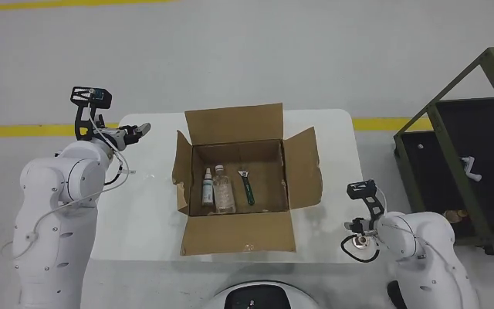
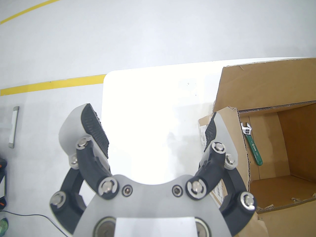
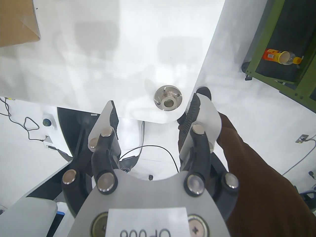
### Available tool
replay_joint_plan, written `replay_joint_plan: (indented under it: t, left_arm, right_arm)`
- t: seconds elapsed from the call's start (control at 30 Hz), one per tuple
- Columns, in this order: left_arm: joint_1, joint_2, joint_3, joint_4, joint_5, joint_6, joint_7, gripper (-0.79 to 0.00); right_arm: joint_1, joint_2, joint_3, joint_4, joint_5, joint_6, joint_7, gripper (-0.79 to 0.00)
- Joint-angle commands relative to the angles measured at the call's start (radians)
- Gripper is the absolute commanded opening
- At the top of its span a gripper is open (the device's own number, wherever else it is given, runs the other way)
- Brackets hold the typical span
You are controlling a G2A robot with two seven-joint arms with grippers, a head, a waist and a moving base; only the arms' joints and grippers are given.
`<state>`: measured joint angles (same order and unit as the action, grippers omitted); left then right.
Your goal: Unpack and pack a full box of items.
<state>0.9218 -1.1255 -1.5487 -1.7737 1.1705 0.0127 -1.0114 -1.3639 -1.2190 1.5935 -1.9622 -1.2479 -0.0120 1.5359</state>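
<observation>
The box (image 1: 238, 232) sat open on the counter (image 1: 147, 216), holding two bottles (image 1: 223, 191) and a wrench (image 1: 246, 188). The left fingers (image 2: 95, 127), spread apart beside it, would best descend straight, clear of the flaps. The right fingers (image 3: 190, 114) were likewise apart, above a metal flange (image 3: 168, 98).

Your arms (image 1: 65, 185) are chunky glossy white shells, with thin cables (image 1: 122, 161) looped along the outside. The left gripper (image 2: 151, 114) and right gripper (image 3: 155, 101) both have silver plates, black links, shiny round screws (image 2: 108, 186) and ribbed black pads (image 2: 95, 129). There's a white sticker (image 3: 148, 220) on the right one's base.
</observation>
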Motion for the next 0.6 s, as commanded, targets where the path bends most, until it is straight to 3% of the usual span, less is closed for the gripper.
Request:
replay_joint_plan:
  t: [0.0,0.4,0.47,0.5,0.57]
  left_arm:
    - [0.000,0.000,0.000,0.000,0.000,0.000,0.000,0.000]
    - [0.000,0.000,0.000,0.000,0.000,0.000,0.000,0.000]
    - [0.000,0.000,0.000,0.000,0.000,0.000,0.000,0.000]
    - [0.000,0.000,0.000,0.000,0.000,0.000,0.000,0.000]
    - [0.000,0.000,0.000,0.000,0.000,0.000,0.000,0.000]
  right_arm:
    - [-0.006,0.000,-0.007,0.000,0.001,-0.006,-0.017,0.000]
    - [-0.044,0.012,0.004,0.008,-0.007,-0.062,0.000,0.000]
    - [-0.060,0.017,0.025,0.010,-0.007,-0.078,0.000,-0.219]
    - [-0.068,0.019,0.036,0.009,-0.003,-0.084,0.000,-0.416]
    - [-0.083,0.024,0.056,0.013,0.001,-0.099,0.000,-0.474]
